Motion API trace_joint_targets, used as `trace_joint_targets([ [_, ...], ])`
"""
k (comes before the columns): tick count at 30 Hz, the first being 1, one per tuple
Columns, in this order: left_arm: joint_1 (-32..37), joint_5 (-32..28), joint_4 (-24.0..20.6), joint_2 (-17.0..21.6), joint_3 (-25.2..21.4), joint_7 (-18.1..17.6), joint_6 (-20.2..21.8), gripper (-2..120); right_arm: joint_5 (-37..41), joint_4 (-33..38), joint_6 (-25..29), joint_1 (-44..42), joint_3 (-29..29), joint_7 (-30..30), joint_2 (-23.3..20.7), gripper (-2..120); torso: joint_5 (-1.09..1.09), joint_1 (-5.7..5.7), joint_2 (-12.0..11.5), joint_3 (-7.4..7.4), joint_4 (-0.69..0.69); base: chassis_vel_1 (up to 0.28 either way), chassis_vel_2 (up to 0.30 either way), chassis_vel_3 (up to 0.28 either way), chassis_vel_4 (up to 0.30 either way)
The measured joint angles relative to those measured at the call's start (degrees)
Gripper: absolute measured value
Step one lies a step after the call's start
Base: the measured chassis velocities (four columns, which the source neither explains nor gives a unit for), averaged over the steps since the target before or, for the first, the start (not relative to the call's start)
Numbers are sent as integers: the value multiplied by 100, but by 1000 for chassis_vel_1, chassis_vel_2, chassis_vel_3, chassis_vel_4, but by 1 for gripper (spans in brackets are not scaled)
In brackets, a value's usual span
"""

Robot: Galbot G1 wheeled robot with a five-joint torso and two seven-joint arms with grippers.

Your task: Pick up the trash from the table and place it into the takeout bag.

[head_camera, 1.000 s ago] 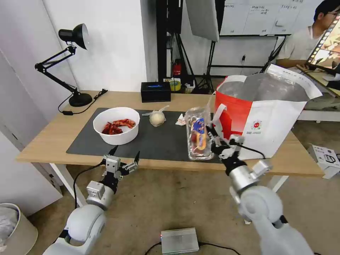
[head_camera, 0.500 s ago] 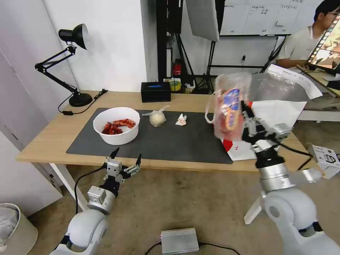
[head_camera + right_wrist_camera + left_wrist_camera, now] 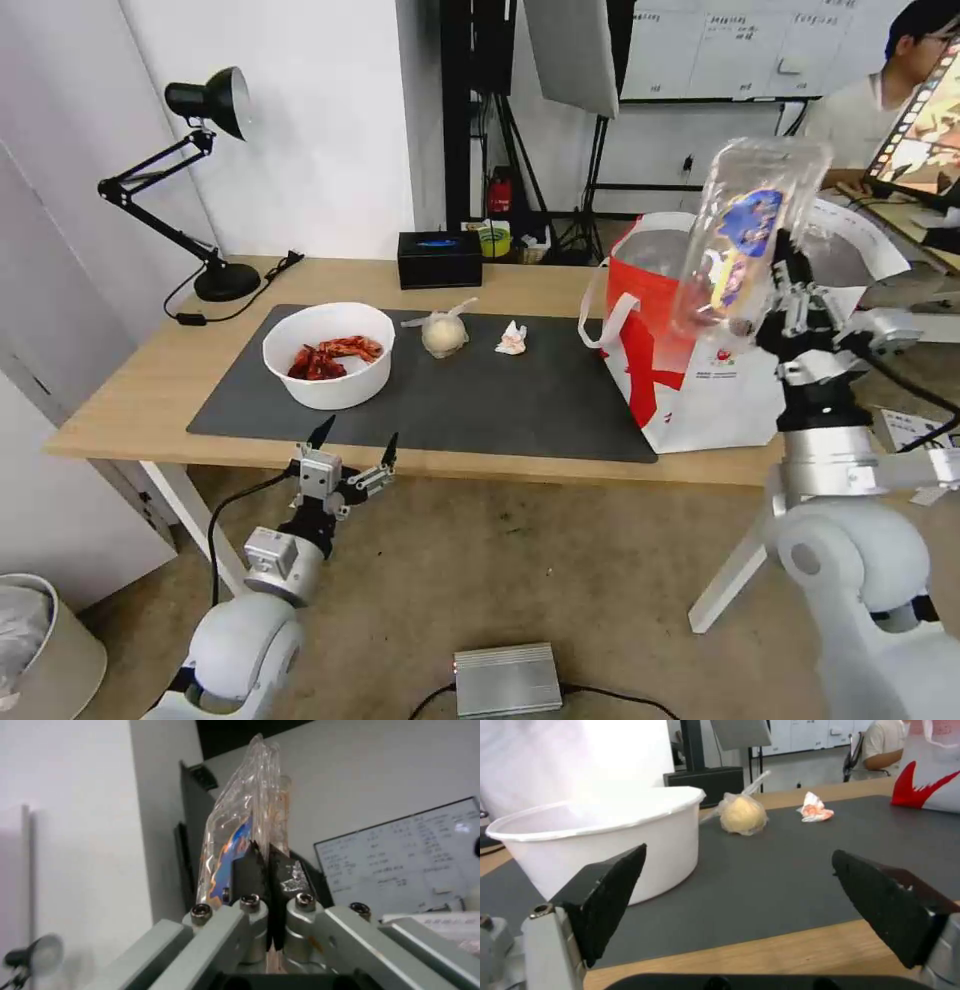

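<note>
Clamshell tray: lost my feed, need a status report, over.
Right gripper shut on clamshell tray, held up over takeout bag. Left gripper open, hanging above table edge. Nothing in the way.

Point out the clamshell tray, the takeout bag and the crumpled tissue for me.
clear plastic clamshell tray [image 3: 752, 235], head view, on its blue label, raised above the bag.
takeout bag [image 3: 735, 405], head view, on its white front panel.
crumpled white tissue [image 3: 512, 339], head view, on its middle, lying on the mat.

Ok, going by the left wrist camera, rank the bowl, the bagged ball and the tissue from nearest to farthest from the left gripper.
1. White bowl, just ahead of the left gripper on the mat's near part.
2. Bagged ball, beyond the bowl.
3. Crumpled tissue, farthest, toward the takeout bag.
</note>
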Motion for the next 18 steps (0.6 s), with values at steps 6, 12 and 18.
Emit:
trace_joint_targets([
  [6,20,27,25,-21,-20,0,0,100,442,-313,-52,513,201,285,-156,0,0,0,0,0,0,0,0,0,0],
  [12,29,61,48,-69,9,1,1,100,599,-723,-70,883,188,472,-228,0,0,0,0,0,0,0,0,0,0],
  [18,23,78,95,-84,23,10,5,100,751,-1191,-84,1349,83,644,-208,0,0,0,0,0,0,0,0,0,0],
])
